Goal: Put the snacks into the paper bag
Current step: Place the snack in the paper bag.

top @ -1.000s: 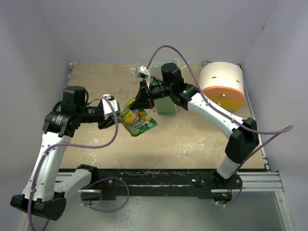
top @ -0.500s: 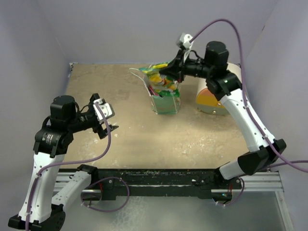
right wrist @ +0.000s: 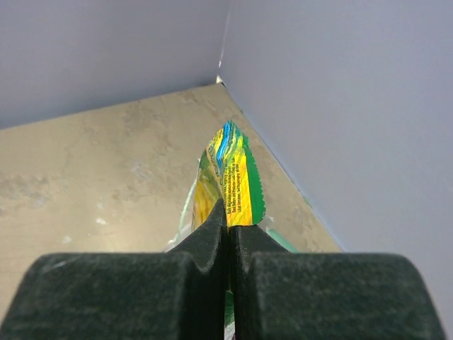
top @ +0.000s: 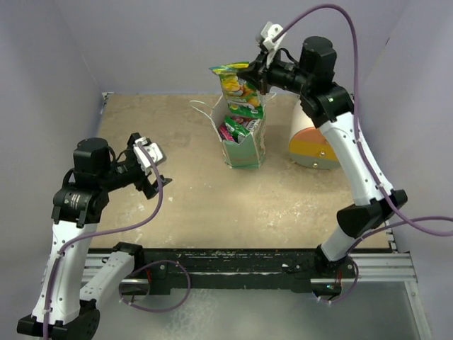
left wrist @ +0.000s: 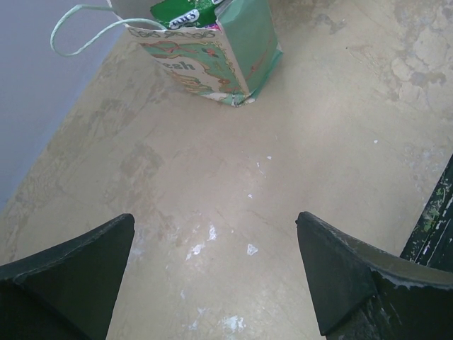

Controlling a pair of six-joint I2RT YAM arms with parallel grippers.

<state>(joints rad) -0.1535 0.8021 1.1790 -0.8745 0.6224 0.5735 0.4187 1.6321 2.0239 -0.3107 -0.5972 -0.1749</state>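
Observation:
My right gripper (top: 253, 76) is shut on a green-yellow snack packet (top: 237, 84), holding it in the air above the paper bag (top: 244, 145); in the right wrist view the same packet (right wrist: 233, 185) sticks out past the closed fingers. The pale green bag stands upright mid-table, with green and magenta snacks (top: 237, 122) showing in its mouth. The left wrist view catches the bag (left wrist: 212, 53) at the top, its string handle (left wrist: 78, 28) curling left. My left gripper (top: 150, 172) is open and empty, well above the left of the table; its gripper (left wrist: 212, 241) has only bare tabletop between the fingers.
A white cylinder with an orange-yellow face (top: 311, 145) lies just right of the bag, partly behind my right arm. Grey walls enclose the table on the left, back and right. A black rail (top: 233, 258) runs along the near edge.
My right gripper, already shut on the green-yellow packet, carried it back and lifted it higher above the bag. The left gripper opened and drew back to the left.

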